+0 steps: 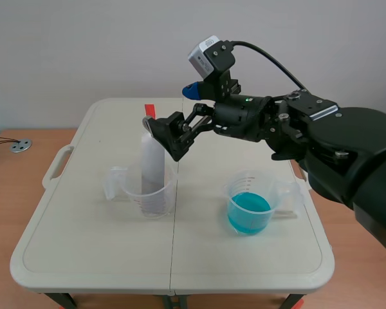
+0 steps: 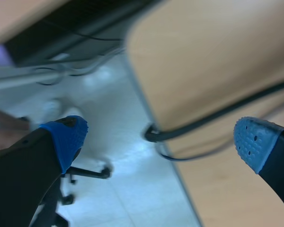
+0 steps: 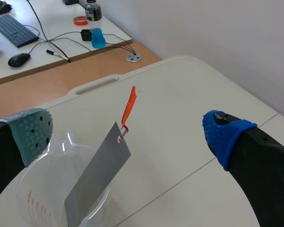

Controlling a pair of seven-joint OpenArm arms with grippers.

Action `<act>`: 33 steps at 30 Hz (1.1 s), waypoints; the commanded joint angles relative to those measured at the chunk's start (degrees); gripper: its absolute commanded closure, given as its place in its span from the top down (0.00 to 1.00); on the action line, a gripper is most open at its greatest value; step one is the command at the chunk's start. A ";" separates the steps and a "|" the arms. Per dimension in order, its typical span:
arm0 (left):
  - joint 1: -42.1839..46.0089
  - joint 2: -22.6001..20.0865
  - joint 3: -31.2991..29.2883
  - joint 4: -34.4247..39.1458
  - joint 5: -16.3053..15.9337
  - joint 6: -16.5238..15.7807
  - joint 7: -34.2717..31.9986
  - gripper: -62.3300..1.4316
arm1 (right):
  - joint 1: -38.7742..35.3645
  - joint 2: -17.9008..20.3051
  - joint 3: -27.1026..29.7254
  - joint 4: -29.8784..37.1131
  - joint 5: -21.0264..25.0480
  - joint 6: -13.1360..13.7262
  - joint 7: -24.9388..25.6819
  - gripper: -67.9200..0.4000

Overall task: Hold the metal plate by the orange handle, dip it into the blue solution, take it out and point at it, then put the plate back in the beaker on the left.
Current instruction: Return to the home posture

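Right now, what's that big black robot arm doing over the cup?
The right arm's tool hangs open around the orange handle of a grey metal plate, not gripping it. The plate stands tilted in the clear plastic beaker on the left. The beaker of blue solution sits apart on the right. The left arm's tool is open and holds nothing.

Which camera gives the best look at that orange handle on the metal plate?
The right wrist view: the whole orange handle stands out against the pale table, atop the metal plate. The scene view shows only its upper end. The left wrist view misses it entirely.
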 commanded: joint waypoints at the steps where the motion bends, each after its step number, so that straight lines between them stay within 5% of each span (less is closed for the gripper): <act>1: 0.42 -3.08 -3.23 1.97 -1.79 1.25 -0.85 1.00 | -1.49 0.96 1.95 4.26 0.83 -0.02 -0.26 0.98; 15: 0.42 -14.60 -23.04 10.82 -13.66 3.69 -11.61 1.00 | -21.03 10.08 9.92 32.72 0.83 -7.67 -5.51 0.98; 24: -2.93 -15.32 -23.89 22.08 -13.73 3.04 -15.30 1.00 | -33.66 11.61 14.40 44.65 0.31 -10.54 -5.81 0.98; 33: -8.22 -15.15 -23.65 32.98 -13.73 -4.83 -14.88 1.00 | -44.17 13.77 16.76 52.28 -2.67 -14.51 -5.66 0.98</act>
